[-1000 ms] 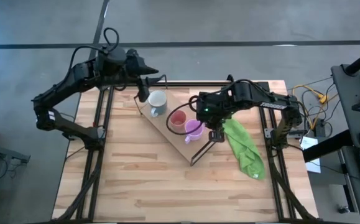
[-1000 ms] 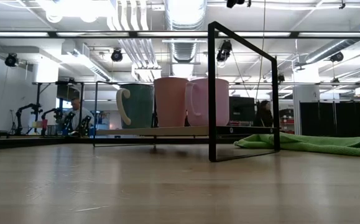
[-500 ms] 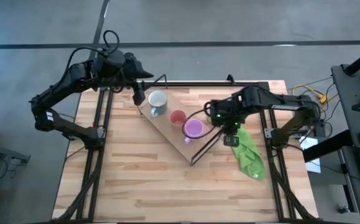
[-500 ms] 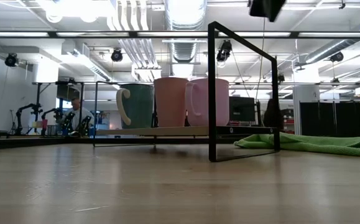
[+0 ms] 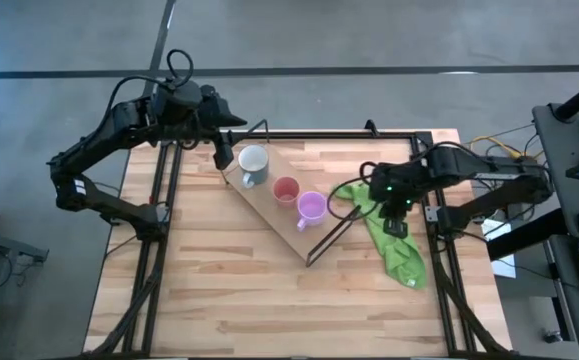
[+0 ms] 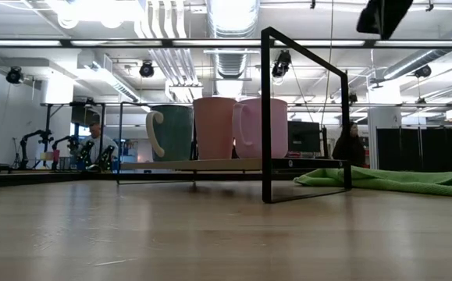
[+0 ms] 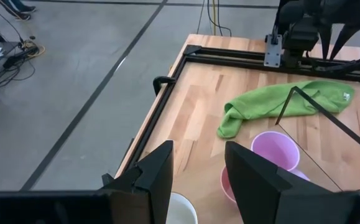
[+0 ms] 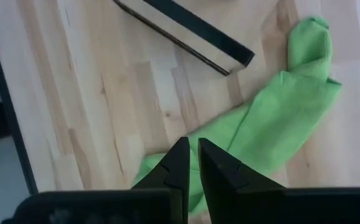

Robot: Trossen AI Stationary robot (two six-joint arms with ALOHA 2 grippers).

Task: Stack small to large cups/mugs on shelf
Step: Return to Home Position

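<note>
The left jaws are kept where they were, just beside the white mug [image 5: 253, 160], with fingers [image 7: 156, 174] spread apart and nothing held. On the shelf [image 5: 269, 220] the white mug, the pink cup [image 5: 286, 189] and the purple mug [image 5: 311, 206] are left unmoved in a row (whether they touch cannot be told). The right jaws, nearly closed and empty, have been drawn back from over the purple mug to above the green cloth [image 5: 399, 250] near the bench's [image 5: 219, 290] right edge.

The overhead camera looks straight down on the table [image 5: 219, 290]; the low one sights level across it, both taking in the shelf [image 5: 269, 218]. Wrist cameras ride close; all four catch the green cloth [image 5: 399, 250].
</note>
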